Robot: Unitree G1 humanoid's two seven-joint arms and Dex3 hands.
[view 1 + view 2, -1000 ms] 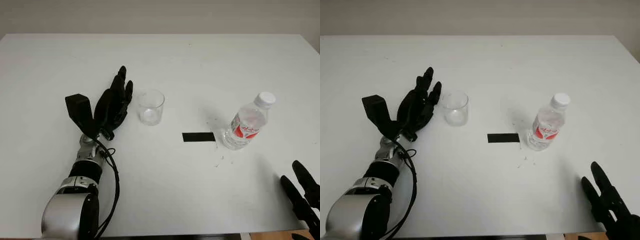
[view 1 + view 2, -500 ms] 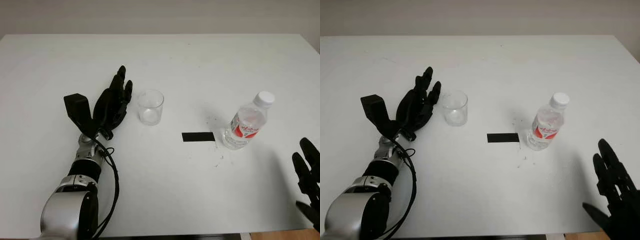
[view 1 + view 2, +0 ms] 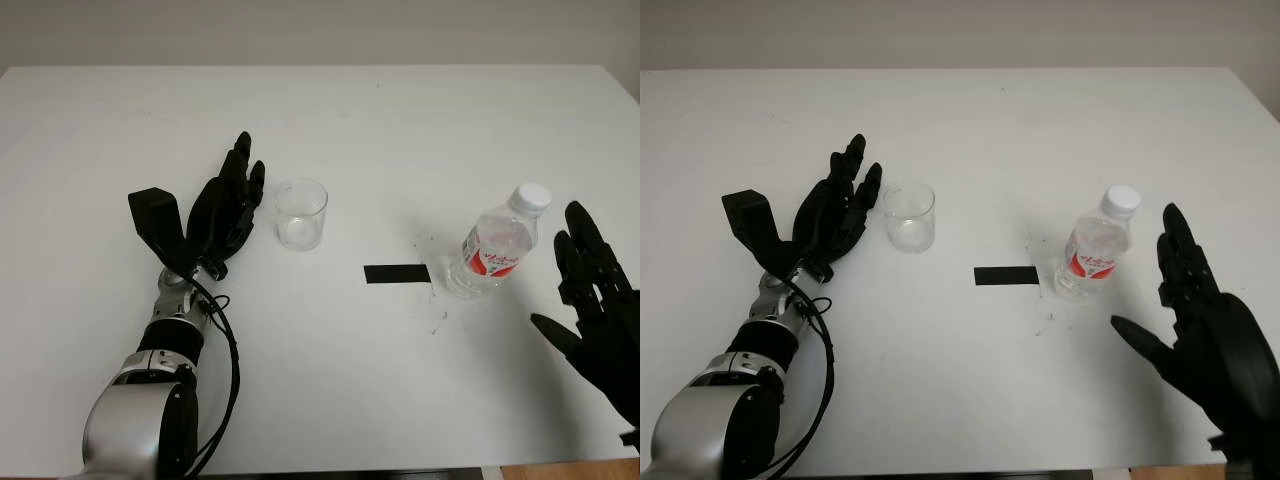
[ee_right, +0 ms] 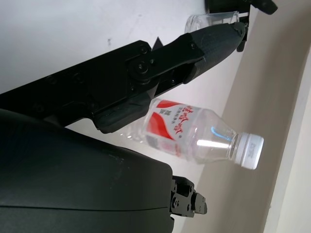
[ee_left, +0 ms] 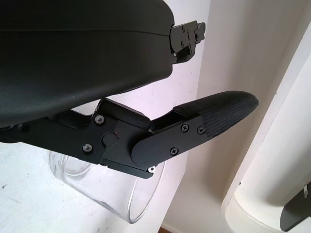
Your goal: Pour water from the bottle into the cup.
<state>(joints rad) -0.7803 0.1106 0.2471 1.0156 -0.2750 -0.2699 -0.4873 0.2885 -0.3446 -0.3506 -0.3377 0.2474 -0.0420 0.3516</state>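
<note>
Up from the table's near edge has come the right hand, open and just beside the bottle, ready to grab it. Farther off, the left hand waits open beside the empty cup.

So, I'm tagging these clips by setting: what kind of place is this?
Probably a lab or test room, not a home. A bare white table against a plain wall holds just a clear cup, a water bottle and a black tape marker. The left hand and right hand are open.
</note>
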